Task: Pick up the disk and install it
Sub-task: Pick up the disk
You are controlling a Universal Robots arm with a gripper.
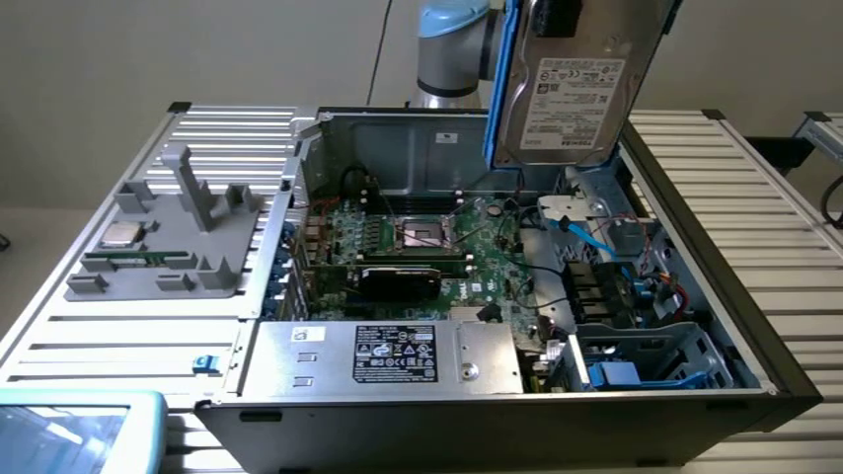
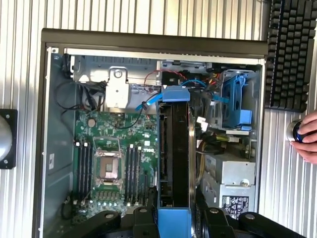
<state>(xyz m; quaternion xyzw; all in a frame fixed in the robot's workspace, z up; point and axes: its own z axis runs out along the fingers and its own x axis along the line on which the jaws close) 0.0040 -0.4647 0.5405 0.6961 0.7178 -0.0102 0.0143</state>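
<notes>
The disk (image 1: 574,94), silver-grey with a white label and a blue frame along its edge, hangs upright above the back of the open computer case (image 1: 737,296). My gripper (image 1: 560,15) is shut on its top end. In the wrist view the disk (image 2: 174,144) appears edge-on, dark between blue frame ends, with my gripper (image 2: 174,220) clamped on it and one black finger (image 2: 143,218) on either side. It hangs over the case interior, between the motherboard (image 2: 109,158) and the drive bays (image 2: 237,101).
A grey power supply box (image 1: 382,355) with a black label lies at the case front. A grey fixture (image 1: 165,247) holding a small silver chip (image 1: 121,235) lies at the exterior view's left. A keyboard (image 2: 292,54) and a person's hand (image 2: 307,136) are beside the case.
</notes>
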